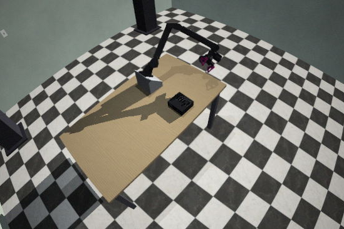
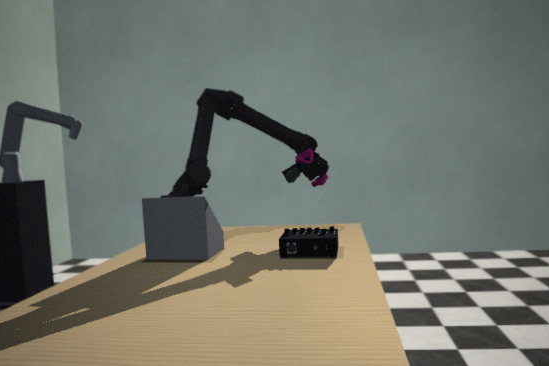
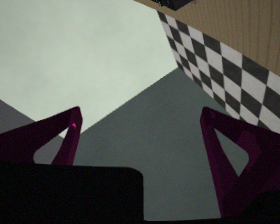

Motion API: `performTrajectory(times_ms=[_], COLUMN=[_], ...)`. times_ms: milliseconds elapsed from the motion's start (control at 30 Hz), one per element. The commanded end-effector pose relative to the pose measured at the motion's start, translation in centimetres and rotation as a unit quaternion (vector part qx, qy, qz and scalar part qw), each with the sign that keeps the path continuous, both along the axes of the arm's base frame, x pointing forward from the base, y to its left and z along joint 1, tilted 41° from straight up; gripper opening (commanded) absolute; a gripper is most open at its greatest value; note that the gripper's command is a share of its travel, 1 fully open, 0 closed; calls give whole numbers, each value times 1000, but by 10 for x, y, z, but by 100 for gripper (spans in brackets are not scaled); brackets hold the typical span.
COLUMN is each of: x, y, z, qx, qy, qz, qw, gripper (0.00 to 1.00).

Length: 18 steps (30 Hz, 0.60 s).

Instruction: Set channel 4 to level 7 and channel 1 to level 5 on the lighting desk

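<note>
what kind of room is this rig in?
Looks like a bare test room, not a real stage or studio: plain grey-green walls, a checkered floor, and one wooden table carrying just the arm's grey base and the lighting desk.

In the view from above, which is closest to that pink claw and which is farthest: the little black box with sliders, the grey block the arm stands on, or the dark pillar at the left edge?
From the gripper, open and hanging over the table's far end:
1. Lighting desk, on the table near its right edge.
2. Grey base block, toward the table's far left edge; a bit farther than the desk.
3. Dark pillar, on the floor at the picture's left edge, plainly farthest.
</note>
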State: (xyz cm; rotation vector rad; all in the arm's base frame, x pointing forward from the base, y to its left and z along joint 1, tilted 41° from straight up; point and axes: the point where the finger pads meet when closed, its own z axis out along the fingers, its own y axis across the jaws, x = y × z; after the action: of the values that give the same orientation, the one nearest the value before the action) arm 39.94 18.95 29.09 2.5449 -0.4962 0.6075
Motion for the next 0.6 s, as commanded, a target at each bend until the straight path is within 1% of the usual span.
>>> performTrajectory(times_ms=[0, 533, 567], x=[0, 0, 3], y=[-1, -1, -2], z=[4, 4, 13], qx=[3, 3, 8], qy=[-4, -4, -10], qz=[-1, -1, -1], qw=[1000, 1000, 1000], gripper=[100, 100, 100])
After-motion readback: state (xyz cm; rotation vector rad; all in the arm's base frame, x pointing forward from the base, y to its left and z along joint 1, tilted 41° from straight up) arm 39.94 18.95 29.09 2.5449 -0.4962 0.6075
